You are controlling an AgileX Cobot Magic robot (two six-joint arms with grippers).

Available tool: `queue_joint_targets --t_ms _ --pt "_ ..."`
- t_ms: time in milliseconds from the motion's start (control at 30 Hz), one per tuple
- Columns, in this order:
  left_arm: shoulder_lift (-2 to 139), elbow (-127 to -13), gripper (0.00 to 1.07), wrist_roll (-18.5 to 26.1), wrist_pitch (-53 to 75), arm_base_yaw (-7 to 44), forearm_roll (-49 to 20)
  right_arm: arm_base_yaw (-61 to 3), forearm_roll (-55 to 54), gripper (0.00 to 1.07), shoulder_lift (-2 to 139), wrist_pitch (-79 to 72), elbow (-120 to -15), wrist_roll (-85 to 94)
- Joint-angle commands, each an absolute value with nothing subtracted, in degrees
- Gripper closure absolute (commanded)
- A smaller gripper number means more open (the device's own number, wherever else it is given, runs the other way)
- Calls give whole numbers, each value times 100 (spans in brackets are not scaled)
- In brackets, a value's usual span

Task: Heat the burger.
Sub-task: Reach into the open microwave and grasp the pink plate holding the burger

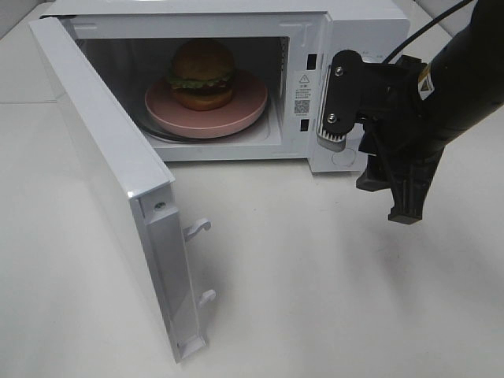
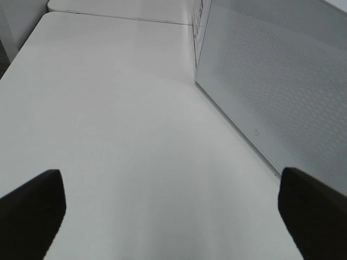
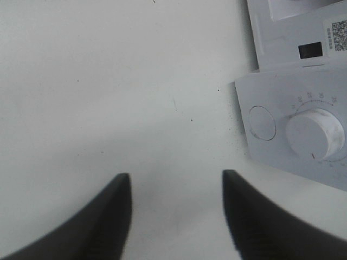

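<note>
The burger [image 1: 202,72], with a golden-brown bun, green lettuce and a dark patty, sits on a round pink plate [image 1: 249,105] inside the open white microwave [image 1: 307,150]. The microwave door [image 1: 102,150] stands swung out to the front left. My right gripper [image 1: 368,177] is open and empty, hanging just in front of the microwave's control panel; in the right wrist view [image 3: 176,216] its fingers are apart over the table beside the panel's knob [image 3: 315,135]. My left gripper [image 2: 173,216] is open and empty beside the door's outer face [image 2: 271,81]; it is out of the exterior view.
The white table [image 1: 315,276] extends in front of the microwave. The open door's latch hooks [image 1: 198,228] stick out from its edge. A round button [image 3: 262,123] sits next to the knob. A black cable [image 1: 417,31] runs from the right arm.
</note>
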State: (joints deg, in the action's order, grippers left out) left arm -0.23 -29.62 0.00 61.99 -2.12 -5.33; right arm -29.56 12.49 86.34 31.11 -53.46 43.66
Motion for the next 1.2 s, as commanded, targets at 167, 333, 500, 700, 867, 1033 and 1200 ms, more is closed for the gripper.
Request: queue_joint_targets --t_ms 167,333,500,700,867,1033,1200 --pt "-126 -2962 6 0 6119 -223 -573 -3214 1461 7 8921 3134 -5655 4039" --pt "-126 -2962 6 0 6119 -223 -573 -3484 1736 9 9293 3243 -6085 3850" --pt "-126 -2962 6 0 6119 -223 -573 -3678 2086 10 9568 3249 -6457 3650" --pt "-126 -2962 6 0 6119 -223 -573 -3822 2515 11 10090 3146 -7030 3443" --pt "-126 -2962 6 0 6119 -223 -573 -3822 2865 13 10388 3037 -7254 3266" --pt "-126 -2962 6 0 6119 -223 -573 -3822 3042 14 10709 2830 -7483 3071" --pt "-126 -2962 6 0 6119 -223 -573 -3822 3128 15 10984 2550 -7655 3025"
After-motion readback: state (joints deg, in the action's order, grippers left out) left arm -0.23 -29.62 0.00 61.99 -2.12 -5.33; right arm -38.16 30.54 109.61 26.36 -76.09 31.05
